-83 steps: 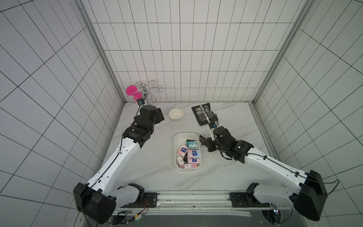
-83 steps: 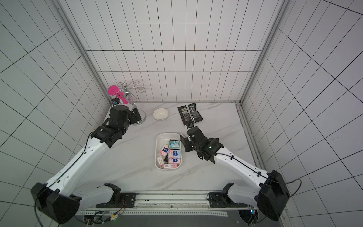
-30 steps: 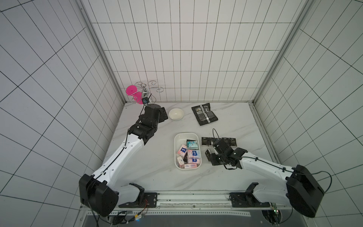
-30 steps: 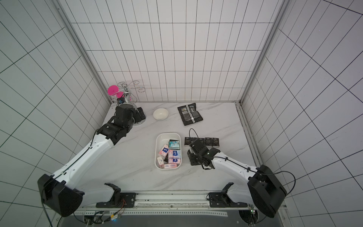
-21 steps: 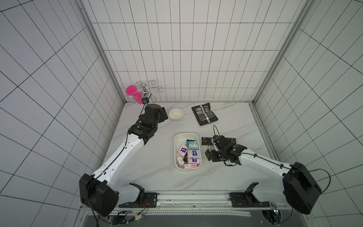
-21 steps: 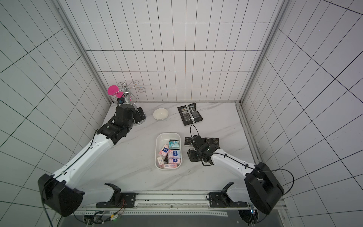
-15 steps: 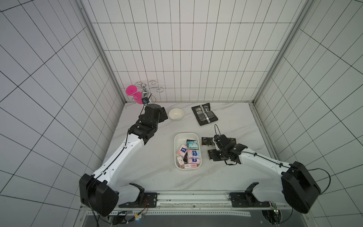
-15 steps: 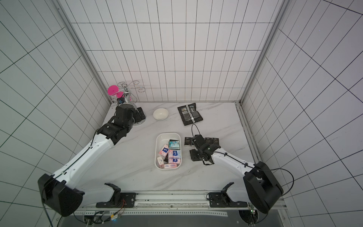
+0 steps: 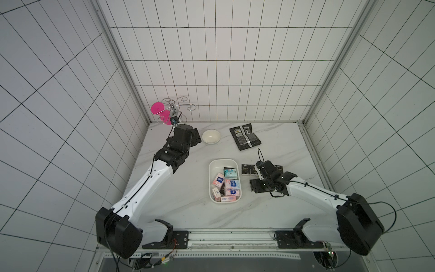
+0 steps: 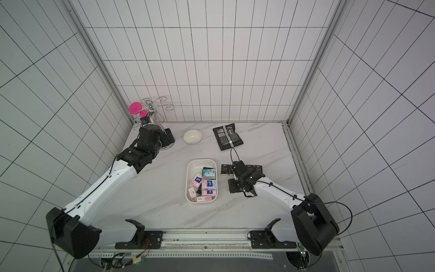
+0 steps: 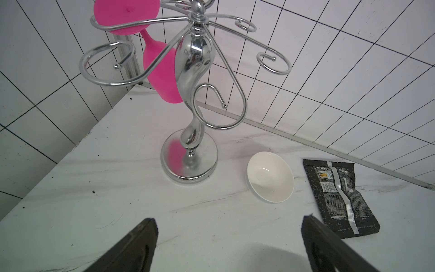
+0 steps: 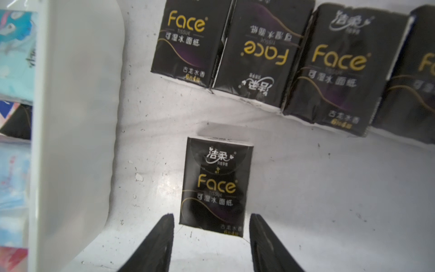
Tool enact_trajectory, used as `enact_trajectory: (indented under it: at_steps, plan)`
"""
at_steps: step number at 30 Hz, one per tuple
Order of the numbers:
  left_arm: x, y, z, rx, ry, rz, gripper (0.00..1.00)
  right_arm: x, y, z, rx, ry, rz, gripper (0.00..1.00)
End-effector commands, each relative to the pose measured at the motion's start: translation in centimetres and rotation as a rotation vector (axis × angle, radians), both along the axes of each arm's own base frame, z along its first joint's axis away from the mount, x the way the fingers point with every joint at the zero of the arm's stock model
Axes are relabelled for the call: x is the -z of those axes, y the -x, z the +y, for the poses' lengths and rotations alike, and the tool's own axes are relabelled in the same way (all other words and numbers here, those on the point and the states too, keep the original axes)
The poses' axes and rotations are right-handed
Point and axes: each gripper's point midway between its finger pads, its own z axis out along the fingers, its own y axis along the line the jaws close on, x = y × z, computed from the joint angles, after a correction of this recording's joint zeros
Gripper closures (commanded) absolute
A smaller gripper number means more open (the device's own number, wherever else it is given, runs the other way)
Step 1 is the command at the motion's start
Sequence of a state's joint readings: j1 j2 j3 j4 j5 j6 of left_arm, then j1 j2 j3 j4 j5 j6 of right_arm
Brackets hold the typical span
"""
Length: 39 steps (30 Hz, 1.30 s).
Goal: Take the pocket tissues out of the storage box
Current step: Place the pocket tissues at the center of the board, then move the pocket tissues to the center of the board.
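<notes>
Lying outside storage box (image 12: pixel 77 117): 6 black pocket tissues (image 12: pixel 215 186) | left pincer (image 11: pixel 228 220) spread | right pincer (image 12: pixel 211 217) spread

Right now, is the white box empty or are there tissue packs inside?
Not empty. In both top views the storage box holds several pink-white packets and a teal packet.

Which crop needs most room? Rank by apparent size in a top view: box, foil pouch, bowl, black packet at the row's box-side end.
Largest to smallest in a top view:
1. box
2. foil pouch
3. bowl
4. black packet
All lie on one table, so nearness barely skews it.
</notes>
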State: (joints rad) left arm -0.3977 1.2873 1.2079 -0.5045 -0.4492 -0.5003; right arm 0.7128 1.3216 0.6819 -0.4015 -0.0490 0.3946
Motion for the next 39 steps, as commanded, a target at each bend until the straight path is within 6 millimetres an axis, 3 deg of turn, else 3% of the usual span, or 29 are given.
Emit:
enact_trajectory:
  at_steps: [1,8,17,27,39]
  plan:
    - [-0.5,-0.1,0.1,-0.006,-0.005,-0.021,0.01,-0.3,-0.6,0.6,-0.012,-0.006,-0.007,0.38]
    - [-0.4,-0.1,0.2,-0.009,-0.008,-0.020,0.01,0.7,-0.9,1.3,-0.032,0.004,0.017,0.40]
    - [-0.5,0.0,0.5,-0.013,-0.009,-0.022,0.01,0.9,-1.2,1.9,-0.033,-0.001,0.007,0.52]
    - [-0.4,0.1,0.5,-0.010,-0.003,-0.020,0.01,0.0,-0.9,4.9,-0.001,-0.068,-0.003,0.53]
    - [-1.5,0.8,0.6,0.007,0.012,-0.041,0.01,0.6,-1.5,6.3,0.123,-0.079,0.025,0.53]
